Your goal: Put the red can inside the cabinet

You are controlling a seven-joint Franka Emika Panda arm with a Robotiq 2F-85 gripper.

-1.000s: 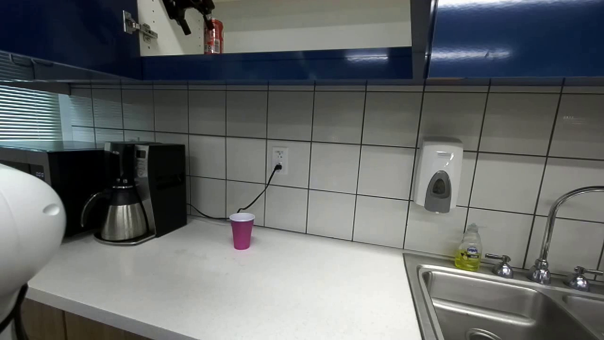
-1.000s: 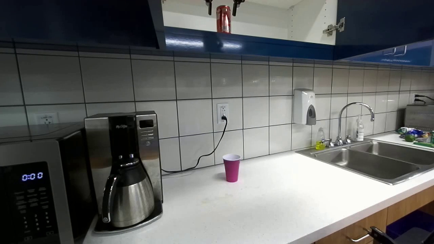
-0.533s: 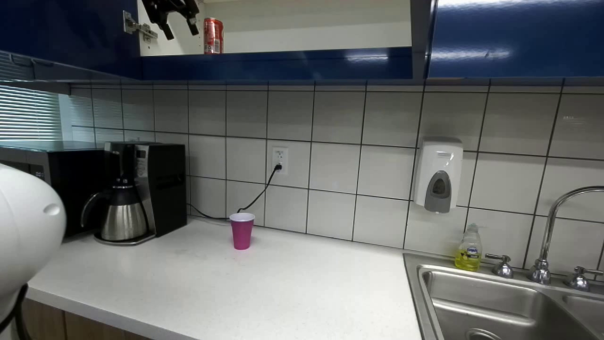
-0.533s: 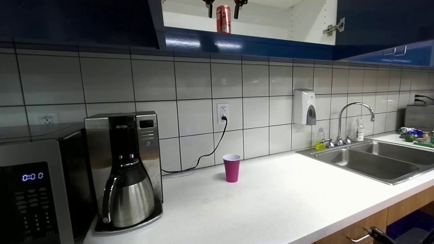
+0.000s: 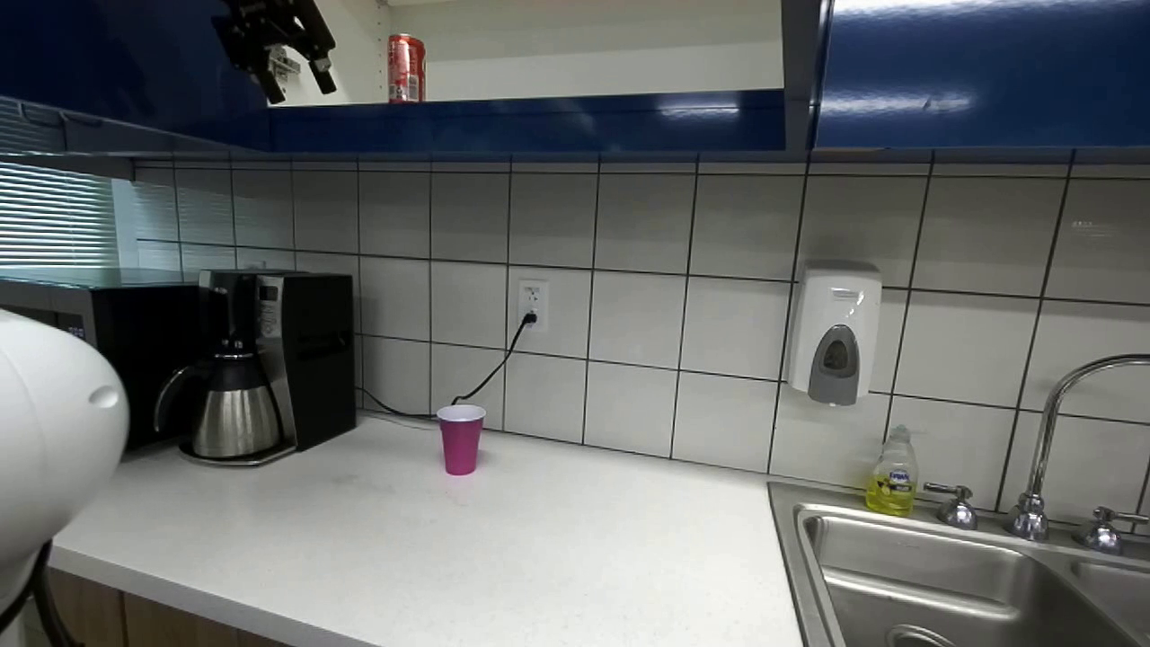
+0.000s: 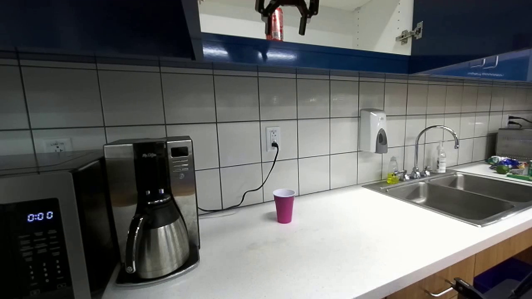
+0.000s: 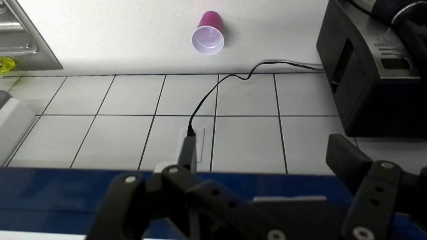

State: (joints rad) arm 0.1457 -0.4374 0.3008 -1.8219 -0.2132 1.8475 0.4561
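Apparently, the job is all but done: the red can [image 5: 407, 68] stands upright inside the open cabinet [image 5: 539, 124], beyond the gripper [image 5: 299, 88] and apart from it. The gripper's fingers [image 6: 303, 27] are spread with nothing between them; in an exterior view one crosses in front of the can. Well below the gripper, the pink cup [image 6: 284, 209] stands on the counter [image 6: 353, 245]. Whether the can is full I cannot tell: empty, it would be light and dent easily; full, heavier and firmer. Its smooth metal side may slip, so any grip should be a gentle, level squeeze around mid-height, clear of the rim.
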